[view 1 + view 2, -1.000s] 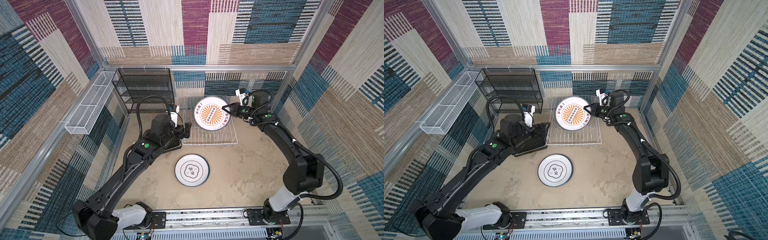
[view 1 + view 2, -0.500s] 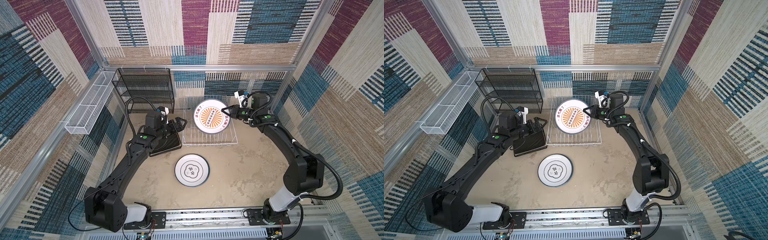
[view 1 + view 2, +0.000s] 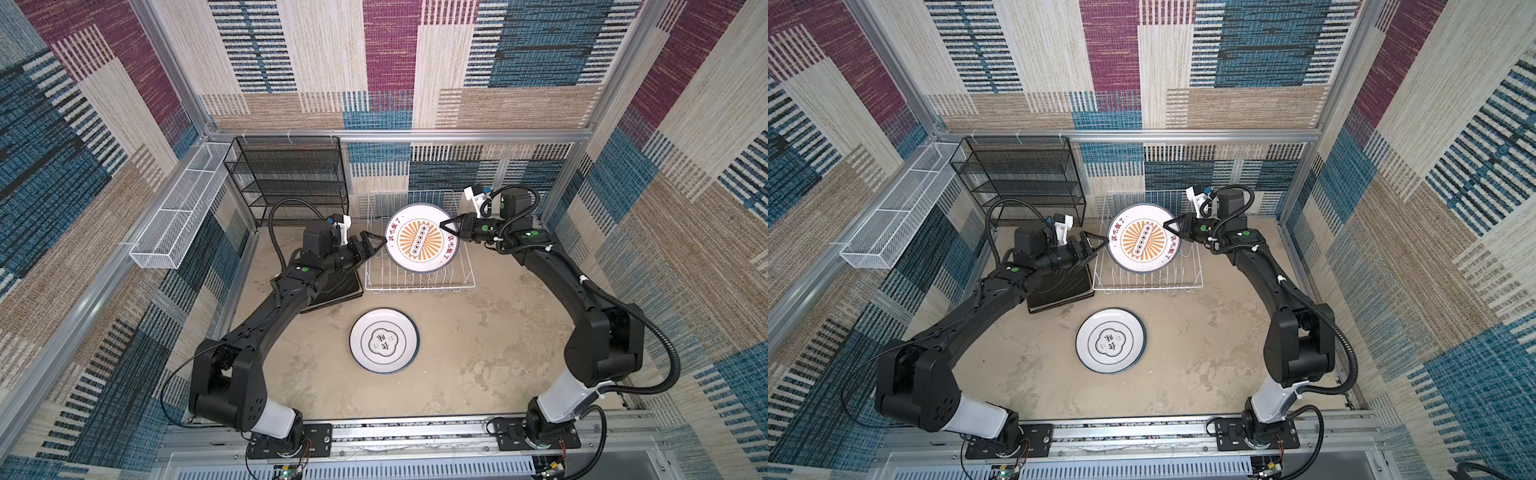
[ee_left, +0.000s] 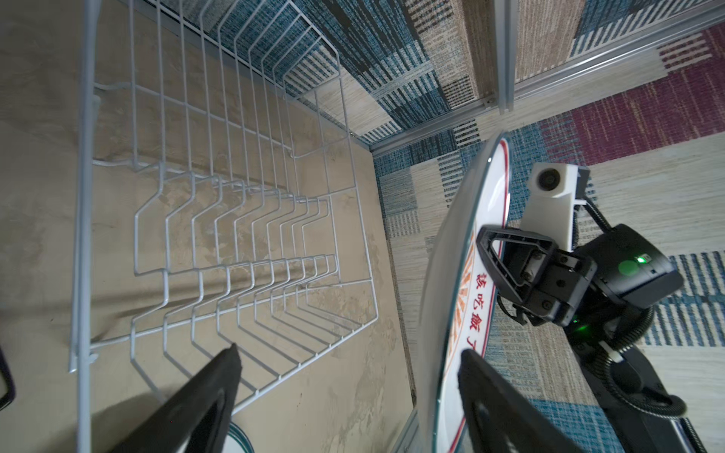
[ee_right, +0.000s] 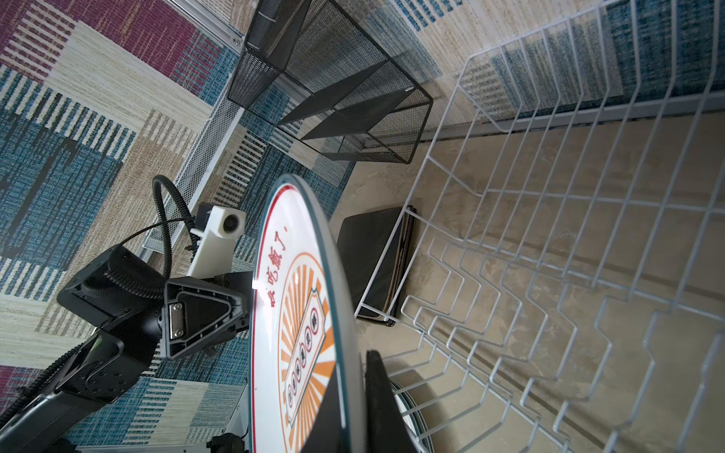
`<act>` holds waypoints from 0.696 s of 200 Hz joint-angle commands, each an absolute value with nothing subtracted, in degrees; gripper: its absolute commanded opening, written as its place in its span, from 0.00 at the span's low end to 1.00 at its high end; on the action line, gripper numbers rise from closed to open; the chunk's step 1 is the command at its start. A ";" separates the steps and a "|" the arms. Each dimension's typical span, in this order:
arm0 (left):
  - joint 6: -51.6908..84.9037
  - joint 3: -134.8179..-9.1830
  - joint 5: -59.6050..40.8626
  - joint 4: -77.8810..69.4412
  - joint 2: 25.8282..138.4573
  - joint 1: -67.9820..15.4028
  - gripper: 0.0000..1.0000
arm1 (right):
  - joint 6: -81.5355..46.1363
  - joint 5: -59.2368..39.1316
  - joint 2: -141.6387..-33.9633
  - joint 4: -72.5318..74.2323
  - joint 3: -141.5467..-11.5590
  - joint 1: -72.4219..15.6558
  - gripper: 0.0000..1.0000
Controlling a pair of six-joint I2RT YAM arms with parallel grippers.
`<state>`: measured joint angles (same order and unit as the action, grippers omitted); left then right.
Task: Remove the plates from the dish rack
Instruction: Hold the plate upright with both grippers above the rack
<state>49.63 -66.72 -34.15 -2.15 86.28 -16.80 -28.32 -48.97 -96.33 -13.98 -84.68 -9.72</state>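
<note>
Right claw (image 3: 444, 227) gripping sunburst plate (image 3: 419, 247), left claw (image 3: 379, 244) spread astride it, dish rack (image 3: 415, 283) beneath

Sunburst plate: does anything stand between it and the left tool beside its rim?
Nothing visible does. The left tool stands open with the rim of the sunburst plate between its fingers, while the right tool grips the opposite rim above the dish rack.

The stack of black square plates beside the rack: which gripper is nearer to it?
Left. The left gripper hovers past the stack, at one rim of the sunburst plate; the right gripper grips its opposite rim, across the dish rack.
</note>
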 commanded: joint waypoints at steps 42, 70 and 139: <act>53.08 -67.61 -39.89 -10.10 87.94 -16.78 0.81 | -30.91 -50.86 -96.68 -10.53 -84.63 -9.77 0.00; 53.77 -67.20 -41.16 -11.41 88.40 -16.83 0.79 | -33.23 -52.96 -97.87 -8.72 -84.46 -9.91 0.00; 54.23 -68.57 -42.63 -11.47 90.44 -17.00 0.67 | -34.27 -53.23 -100.69 -7.42 -86.46 -12.21 0.00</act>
